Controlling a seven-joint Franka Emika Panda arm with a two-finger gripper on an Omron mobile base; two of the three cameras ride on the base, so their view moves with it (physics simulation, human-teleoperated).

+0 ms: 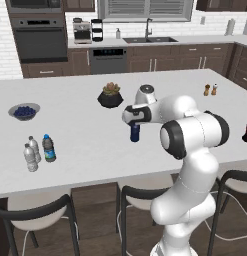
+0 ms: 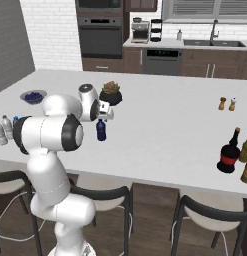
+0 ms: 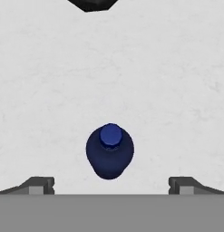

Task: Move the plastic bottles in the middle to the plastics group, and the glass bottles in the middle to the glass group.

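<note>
The white robot arm reaches forward over the white worktop (image 1: 85,130), hand pointing straight down, its gripper (image 3: 111,185) spread wide open above a small solid dark blue plastic bottle (image 3: 109,152). The bottle stands upright mid-worktop, centred between the two dark fingertips (image 3: 40,185) and untouched. Two clear ribbed white-capped bottles (image 1: 31,154) and a blue-labelled bottle (image 1: 48,148) stand near the worktop's front left edge.
</note>
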